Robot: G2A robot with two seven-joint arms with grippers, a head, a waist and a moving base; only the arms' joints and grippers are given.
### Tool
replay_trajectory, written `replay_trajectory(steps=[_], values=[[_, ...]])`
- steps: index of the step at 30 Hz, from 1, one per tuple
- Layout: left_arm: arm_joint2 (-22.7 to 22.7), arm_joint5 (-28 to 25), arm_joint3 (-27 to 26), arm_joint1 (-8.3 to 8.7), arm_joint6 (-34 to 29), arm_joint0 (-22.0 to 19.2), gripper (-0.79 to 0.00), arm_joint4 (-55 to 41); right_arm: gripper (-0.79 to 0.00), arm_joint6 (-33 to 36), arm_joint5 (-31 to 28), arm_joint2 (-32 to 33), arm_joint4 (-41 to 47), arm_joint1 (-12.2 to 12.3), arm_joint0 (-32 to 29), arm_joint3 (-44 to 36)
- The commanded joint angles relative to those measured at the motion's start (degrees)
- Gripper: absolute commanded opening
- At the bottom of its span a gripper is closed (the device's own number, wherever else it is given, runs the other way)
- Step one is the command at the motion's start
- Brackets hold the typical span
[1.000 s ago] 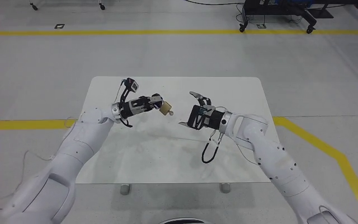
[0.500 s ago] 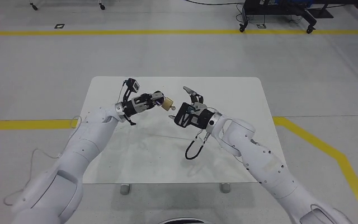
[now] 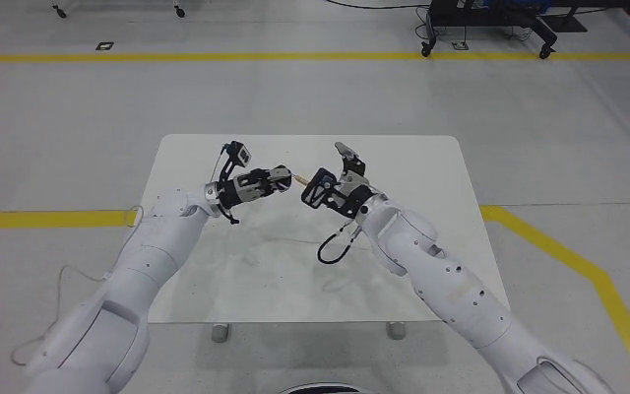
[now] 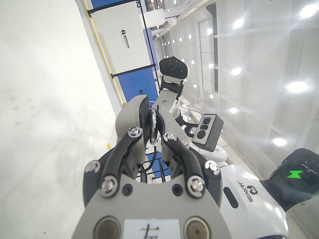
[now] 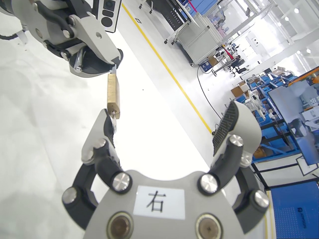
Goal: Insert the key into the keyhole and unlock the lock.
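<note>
The left gripper (image 4: 151, 111) is clamped on the shackle of the brass padlock (image 5: 112, 95), holding it above the table (image 3: 413, 158). The right gripper (image 5: 169, 115) gapes wide and holds nothing. One of its fingers (image 5: 106, 128) is just beside the key (image 5: 114, 120) jutting from the padlock's far end.

factory hall: yellow floor lines (image 3: 295, 56), workbenches (image 5: 197, 33).

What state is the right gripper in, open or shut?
Open: right gripper, fingers wide apart, nothing clamped; one fingertip sits by the small rectangular brass padlock in the left gripper.
</note>
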Motion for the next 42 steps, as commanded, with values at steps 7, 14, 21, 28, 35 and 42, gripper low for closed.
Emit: replay_trajectory(steps=[7,14,21,28,35,42], values=[[-0.41,0.45,2.35,-0.73,5.28,-1.67,-0.785,5.15,0.0,-8.98,-13.29,6.35,5.48,1.71,-4.12,-2.19],[3.89,5.06,4.37,-3.17,10.49,-4.98,-0.785,15.28,0.0,-21.17,-21.76,21.41,14.7,4.41,-12.39,-3.46],[10.4,12.21,8.78,-7.0,15.44,-8.01,-0.785,27.49,0.0,-21.17,-21.76,21.41,14.7,4.41,-12.39,-3.46],[11.04,13.29,13.94,-9.06,11.55,-9.38,0.0,28.12,0.0,-21.17,-21.76,21.41,14.7,4.41,-12.39,-3.46],[5.63,3.71,18.38,-7.48,1.95,-9.76,0.0,20.57,0.0,-21.17,-21.76,21.41,14.7,4.41,-12.39,-3.46],[1.05,-19.79,16.12,-3.34,16.59,-8.46,0.0,23.89,0.0,-26.85,-21.48,24.59,23.96,4.27,-12.62,-0.63]])
